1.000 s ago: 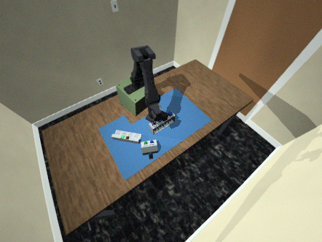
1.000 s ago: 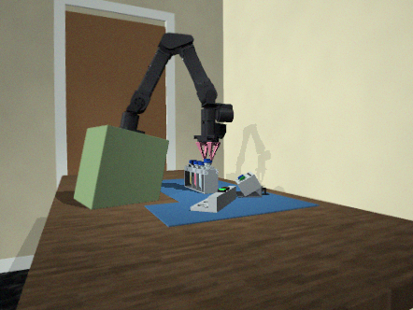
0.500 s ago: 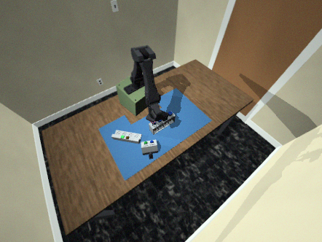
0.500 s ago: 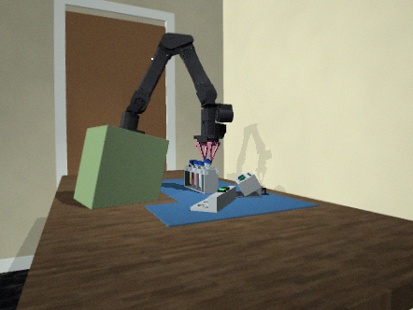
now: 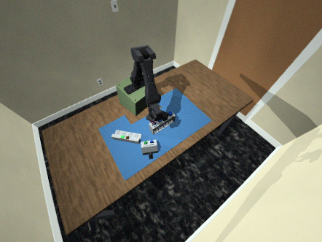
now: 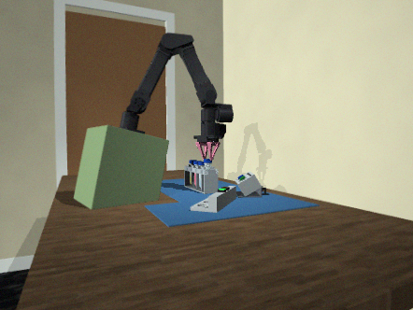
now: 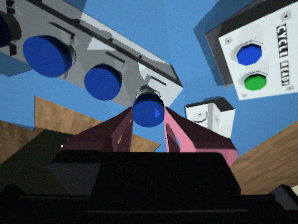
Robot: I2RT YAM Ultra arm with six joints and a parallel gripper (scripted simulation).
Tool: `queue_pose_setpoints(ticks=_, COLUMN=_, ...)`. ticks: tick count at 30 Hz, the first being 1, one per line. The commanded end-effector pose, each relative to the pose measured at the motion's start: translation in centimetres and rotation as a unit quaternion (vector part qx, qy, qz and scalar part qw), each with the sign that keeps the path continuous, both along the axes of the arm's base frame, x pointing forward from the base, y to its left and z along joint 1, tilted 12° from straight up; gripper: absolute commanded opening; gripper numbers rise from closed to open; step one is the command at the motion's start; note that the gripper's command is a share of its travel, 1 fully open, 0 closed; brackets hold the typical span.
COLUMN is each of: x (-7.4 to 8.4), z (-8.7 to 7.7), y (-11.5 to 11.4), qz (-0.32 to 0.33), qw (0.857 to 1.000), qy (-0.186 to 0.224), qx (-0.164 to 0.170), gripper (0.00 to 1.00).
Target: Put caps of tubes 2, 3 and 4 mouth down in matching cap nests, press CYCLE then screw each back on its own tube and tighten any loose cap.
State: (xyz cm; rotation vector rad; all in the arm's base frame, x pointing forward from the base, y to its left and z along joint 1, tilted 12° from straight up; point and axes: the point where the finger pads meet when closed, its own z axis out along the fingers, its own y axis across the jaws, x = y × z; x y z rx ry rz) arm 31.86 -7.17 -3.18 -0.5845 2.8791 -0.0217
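The decapping station stands on the blue mat, also in the exterior view. My gripper is shut on a blue cap directly over the end tube nearest the key box, which looks like tube 4. I cannot tell whether the cap is seated on the tube. Two neighbouring tubes carry blue caps, and a further cap shows at the left edge. The cap tray lies to the side, and its green lamp is lit.
The key box with the blue CYCLE key and the green READY key stands close to the station's end. A green block holds the arm's base behind the mat.
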Motion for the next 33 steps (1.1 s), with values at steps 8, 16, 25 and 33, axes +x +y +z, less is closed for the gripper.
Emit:
queue_pose_setpoints(ticks=8, x=0.5, z=-0.04, y=-0.07, qz=0.0, qw=1.0, qy=-0.009, qx=-0.002, gripper=0.0)
queue_pose_setpoints(ticks=16, x=0.56, z=-0.21, y=-0.07, qz=0.0, qw=1.0, qy=-0.009, qx=-0.002, gripper=0.0)
queue_pose_setpoints(ticks=25, x=0.69, z=-0.61, y=-0.06, qz=0.0, qw=1.0, qy=-0.009, qx=-0.002, gripper=0.0)
queue_pose_setpoints(ticks=33, x=0.68, z=-0.61, y=-0.06, qz=0.0, qw=1.0, qy=-0.009, qx=-0.002, gripper=0.0)
